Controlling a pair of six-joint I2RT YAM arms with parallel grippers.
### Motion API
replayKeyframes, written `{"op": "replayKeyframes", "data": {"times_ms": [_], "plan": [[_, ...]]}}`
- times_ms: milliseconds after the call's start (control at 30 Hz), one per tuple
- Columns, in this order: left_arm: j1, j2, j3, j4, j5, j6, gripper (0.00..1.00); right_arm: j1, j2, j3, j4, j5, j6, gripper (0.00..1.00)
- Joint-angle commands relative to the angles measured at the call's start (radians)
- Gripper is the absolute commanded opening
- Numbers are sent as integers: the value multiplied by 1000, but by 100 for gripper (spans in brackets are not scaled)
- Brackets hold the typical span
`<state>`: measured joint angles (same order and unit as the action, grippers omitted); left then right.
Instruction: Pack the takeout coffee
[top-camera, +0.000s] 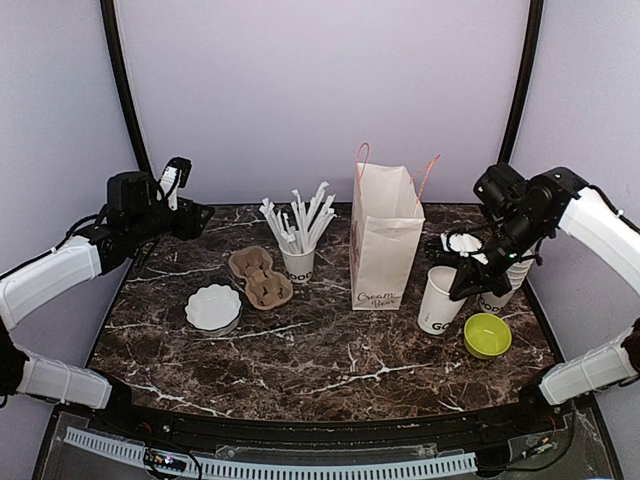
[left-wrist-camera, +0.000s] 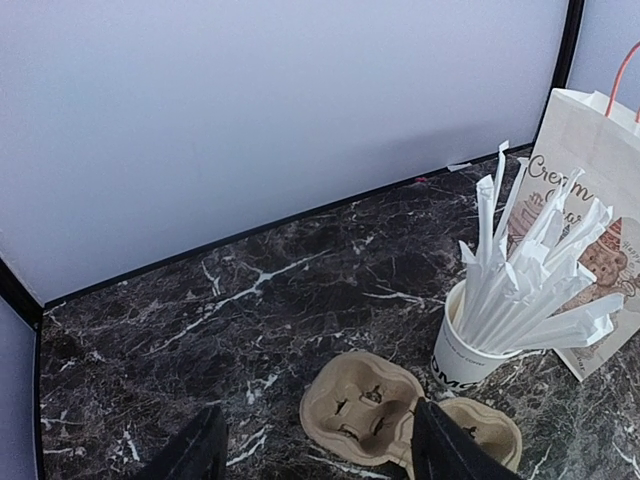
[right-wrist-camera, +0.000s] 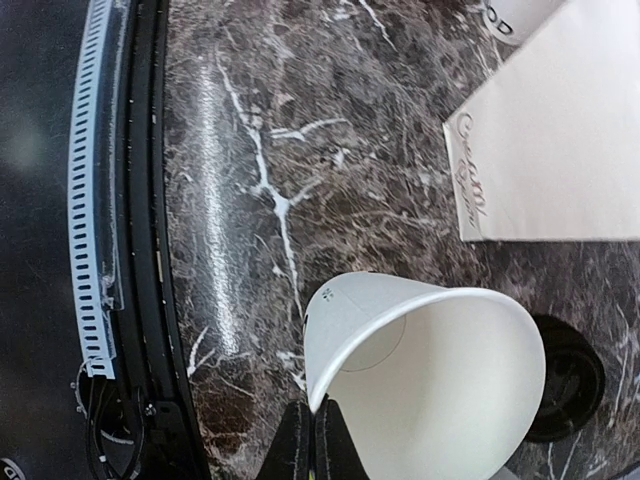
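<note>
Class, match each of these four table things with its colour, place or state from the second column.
1 paper bag
2 bowl
3 cup carrier
4 lidless white cup

A lime green
B rim pinched by the right tool
C brown, left of the straws
D upright, orange handles

Pairs: 1-D, 2-A, 3-C, 4-B

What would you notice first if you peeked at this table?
A tall paper bag with pink handles stands in the middle of the dark marble table. Just left of it is a cup of wrapped straws, poking out like a hedgehog. On the right side, the right gripper pinches the rim of a lidless white cup, next to a bright green bowl.
</note>
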<state>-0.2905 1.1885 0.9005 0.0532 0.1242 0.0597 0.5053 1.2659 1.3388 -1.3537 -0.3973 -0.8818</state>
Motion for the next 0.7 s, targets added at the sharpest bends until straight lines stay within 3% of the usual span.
{"op": "replayKeyframes", "data": {"times_ms": [0,133,300,433,667], "plan": [[4,13,23,-27,-53,21,65,143,29,-32,72,-58,21,0],[4,10,25,-33,-54,20,65,346,102,-28,152,40,85,0],[4,6,26,-37,-42,13,65,564,233,110,220,98,145,0],[4,2,31,-43,-43,11,65,646,327,162,358,141,171,0],[4,-9,51,-82,-97,-21,65,675,511,281,461,200,276,0]]}}
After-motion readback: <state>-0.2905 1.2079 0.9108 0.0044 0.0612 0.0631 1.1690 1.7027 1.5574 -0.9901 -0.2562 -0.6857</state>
